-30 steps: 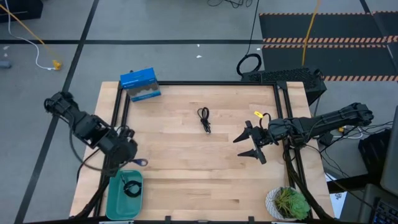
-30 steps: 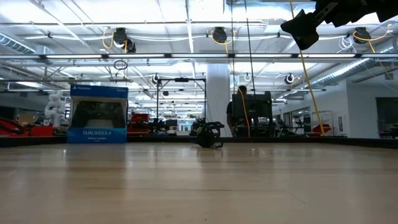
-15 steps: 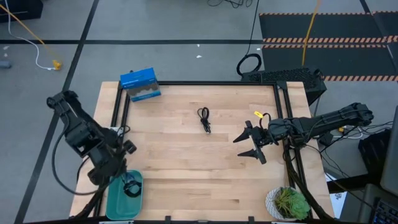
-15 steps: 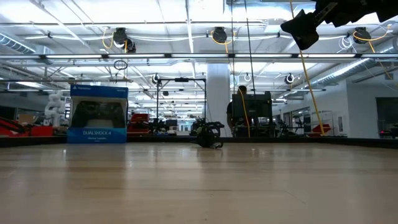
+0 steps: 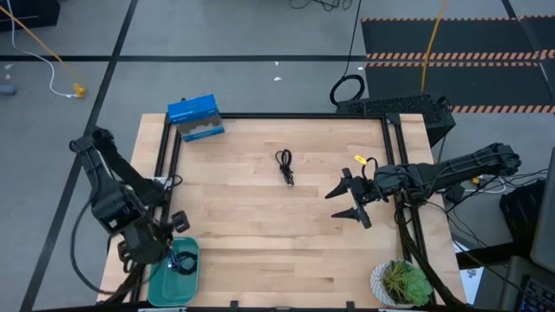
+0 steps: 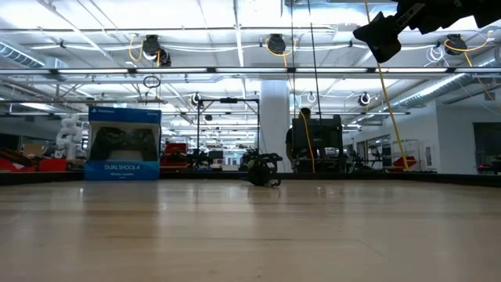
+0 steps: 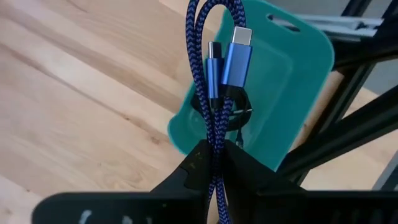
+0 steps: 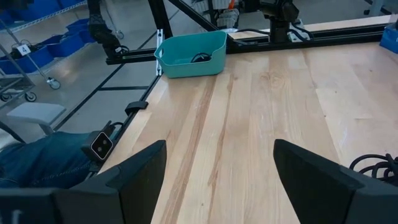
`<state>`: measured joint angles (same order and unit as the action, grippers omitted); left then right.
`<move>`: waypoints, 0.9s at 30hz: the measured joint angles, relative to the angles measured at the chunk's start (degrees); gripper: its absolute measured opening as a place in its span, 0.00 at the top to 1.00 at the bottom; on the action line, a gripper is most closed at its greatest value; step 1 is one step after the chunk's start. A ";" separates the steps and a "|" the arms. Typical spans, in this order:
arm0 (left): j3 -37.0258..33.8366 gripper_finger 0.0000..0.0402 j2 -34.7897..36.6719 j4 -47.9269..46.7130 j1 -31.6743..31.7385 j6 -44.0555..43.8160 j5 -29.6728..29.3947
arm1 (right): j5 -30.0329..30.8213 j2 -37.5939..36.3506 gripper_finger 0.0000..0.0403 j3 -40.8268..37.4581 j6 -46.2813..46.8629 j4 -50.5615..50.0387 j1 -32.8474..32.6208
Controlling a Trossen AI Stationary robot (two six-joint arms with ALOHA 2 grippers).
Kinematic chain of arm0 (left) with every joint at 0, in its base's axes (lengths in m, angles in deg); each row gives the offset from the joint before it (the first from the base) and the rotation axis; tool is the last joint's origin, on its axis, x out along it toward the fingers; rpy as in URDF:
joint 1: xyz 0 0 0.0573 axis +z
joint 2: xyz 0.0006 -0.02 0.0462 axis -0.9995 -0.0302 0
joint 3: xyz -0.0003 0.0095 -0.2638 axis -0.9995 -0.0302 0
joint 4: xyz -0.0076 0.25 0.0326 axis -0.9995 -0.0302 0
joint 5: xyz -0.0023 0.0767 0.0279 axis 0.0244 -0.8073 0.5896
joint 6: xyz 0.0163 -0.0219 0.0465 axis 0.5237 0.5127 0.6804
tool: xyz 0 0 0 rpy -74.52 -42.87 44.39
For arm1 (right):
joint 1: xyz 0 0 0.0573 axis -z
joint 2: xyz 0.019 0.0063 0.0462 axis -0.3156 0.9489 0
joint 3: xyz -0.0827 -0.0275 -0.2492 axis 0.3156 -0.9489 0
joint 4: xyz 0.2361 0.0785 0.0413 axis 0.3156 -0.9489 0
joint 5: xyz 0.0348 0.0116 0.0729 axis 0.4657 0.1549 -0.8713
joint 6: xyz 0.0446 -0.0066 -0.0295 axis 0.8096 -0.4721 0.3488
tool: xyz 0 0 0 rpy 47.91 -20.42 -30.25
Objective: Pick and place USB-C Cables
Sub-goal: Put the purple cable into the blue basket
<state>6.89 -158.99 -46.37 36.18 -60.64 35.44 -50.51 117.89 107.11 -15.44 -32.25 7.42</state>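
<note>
My left gripper hovers over the teal tray at the table's near left corner and is shut on the blue-purple USB-C cable. One black cable lies coiled on the tray's floor. Another black cable lies on the bare wood at mid-table, also seen in the low view. My right gripper hangs open above the table's right side, to the right of that cable, and touches nothing. My left gripper pinches the blue-purple cable's doubled braided strands between its two fingers, coming from above and pointing down. The folded loop and both plugs stick out past the fingertips. The cable is lifted clear above the tray.
A blue box stands at the table's far left corner. A potted plant sits at the near right corner. Black frame rails run along the table's left and right sides. Bare wood lies between the arms.
My left arm has swung toward the table's near edge, carrying the blue-purple cable from beside the tray's far end to over the tray. My right arm has kept still.
</note>
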 joint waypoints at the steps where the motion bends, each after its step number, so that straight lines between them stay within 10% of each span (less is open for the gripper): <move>1: 0.00 0.92 -0.91 0.10 -0.25 0.35 0.00 | 0.02 0.00 0.29 0.00 -0.01 -0.01 0.01; 27: -2.76 0.91 -29.94 6.18 -6.69 -1.69 5.15 | 0.02 0.00 0.29 0.00 -0.01 0.03 0.01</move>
<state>4.13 -188.93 -40.19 29.49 -62.33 40.59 -50.49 117.89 107.11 -15.44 -32.22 7.43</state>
